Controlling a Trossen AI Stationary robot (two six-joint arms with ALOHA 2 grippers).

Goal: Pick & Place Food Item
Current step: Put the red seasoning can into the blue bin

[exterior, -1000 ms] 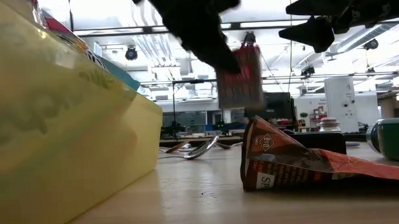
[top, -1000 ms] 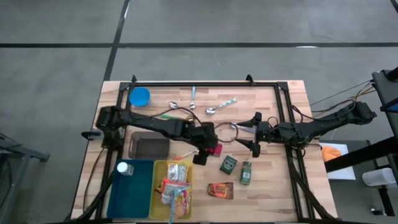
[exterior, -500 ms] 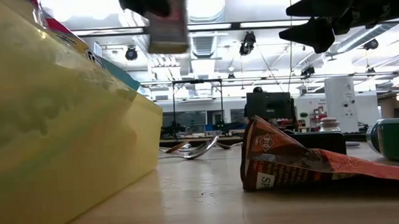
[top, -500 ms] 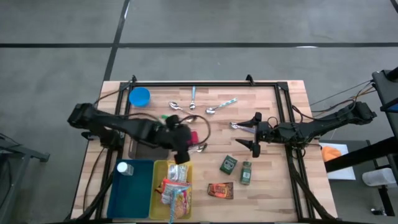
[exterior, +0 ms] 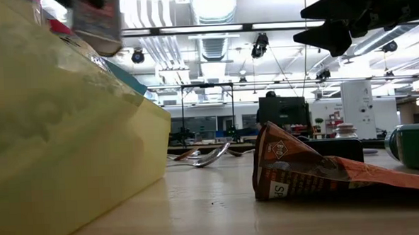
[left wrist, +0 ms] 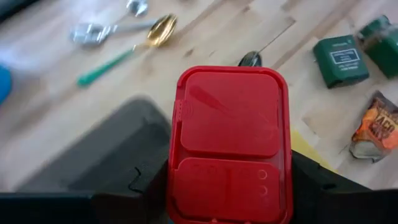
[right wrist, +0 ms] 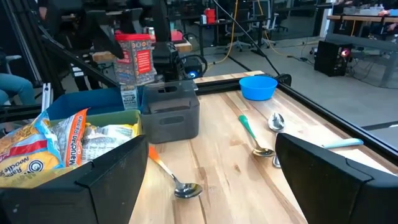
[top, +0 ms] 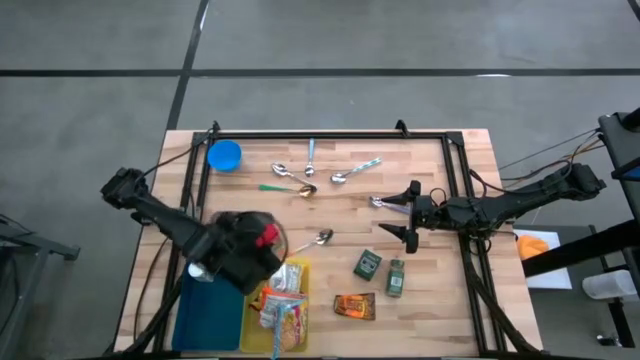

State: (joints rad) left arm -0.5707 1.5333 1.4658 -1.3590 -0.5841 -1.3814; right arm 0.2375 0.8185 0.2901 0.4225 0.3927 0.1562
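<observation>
The left gripper [top: 262, 240] was clamped on a red-lidded container [left wrist: 229, 144], holding it in the air above the dark bin [right wrist: 171, 111], beside the yellow bin [top: 262, 268]. The right gripper [top: 408, 214] hung over mid-table, its fingers apart and empty.

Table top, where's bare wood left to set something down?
Bare wood: the table's right front corner beyond the orange packet, and the far right past the spoons. Crowded: the front left, with the blue bin, yellow bin and left gripper.
</observation>
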